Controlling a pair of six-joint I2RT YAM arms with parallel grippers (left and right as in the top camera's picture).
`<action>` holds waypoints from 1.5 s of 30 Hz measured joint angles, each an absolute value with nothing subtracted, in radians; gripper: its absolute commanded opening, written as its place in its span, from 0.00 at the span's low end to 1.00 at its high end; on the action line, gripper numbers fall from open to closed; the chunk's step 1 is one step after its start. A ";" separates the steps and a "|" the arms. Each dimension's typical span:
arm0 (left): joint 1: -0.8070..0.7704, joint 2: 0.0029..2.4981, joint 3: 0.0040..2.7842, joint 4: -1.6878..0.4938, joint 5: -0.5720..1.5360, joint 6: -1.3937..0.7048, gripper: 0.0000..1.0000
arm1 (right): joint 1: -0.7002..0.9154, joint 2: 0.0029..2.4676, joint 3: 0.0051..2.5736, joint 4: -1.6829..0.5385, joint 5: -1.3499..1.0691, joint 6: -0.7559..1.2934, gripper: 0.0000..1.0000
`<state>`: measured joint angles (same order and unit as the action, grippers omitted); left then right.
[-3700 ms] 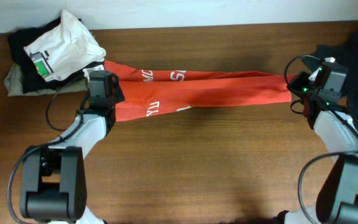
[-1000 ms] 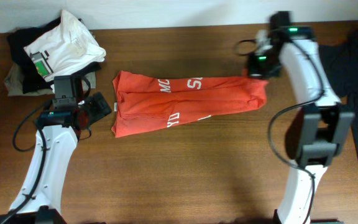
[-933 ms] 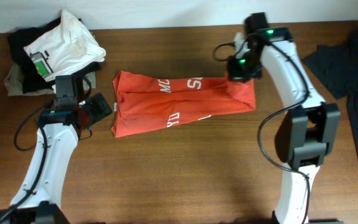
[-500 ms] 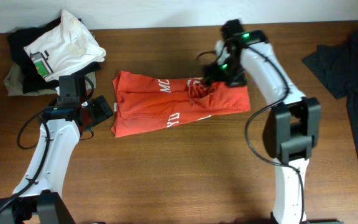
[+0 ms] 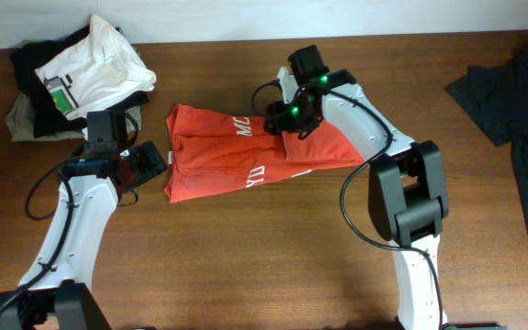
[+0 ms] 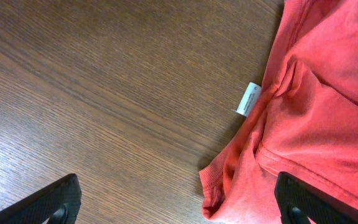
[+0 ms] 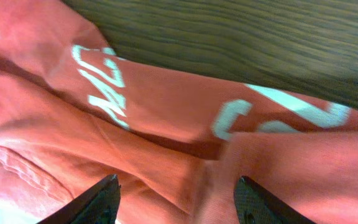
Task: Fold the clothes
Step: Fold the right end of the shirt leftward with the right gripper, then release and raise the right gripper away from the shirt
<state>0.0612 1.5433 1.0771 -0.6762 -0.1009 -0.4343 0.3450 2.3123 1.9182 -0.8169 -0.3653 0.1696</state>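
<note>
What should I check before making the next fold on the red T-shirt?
1. Fingers of the left gripper open and empty: ok.
2. Fingers of the right gripper spread above the T-shirt lettering, no cloth pinched: ok.
3. Folded-over right end lies flat: cannot tell, partly hidden under the right gripper.
4. Visible neck tag at the T-shirt's left edge: ok.
5. T-shirt apart from the white shirt pile and the dark garment: ok.
6. Edges square: not ok, the lower edge runs slanted.
</note>
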 measured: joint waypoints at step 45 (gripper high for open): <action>0.141 2.013 1.272 -0.463 0.526 -0.101 0.99 | -0.281 2.148 2.196 -1.286 -0.086 0.276 0.99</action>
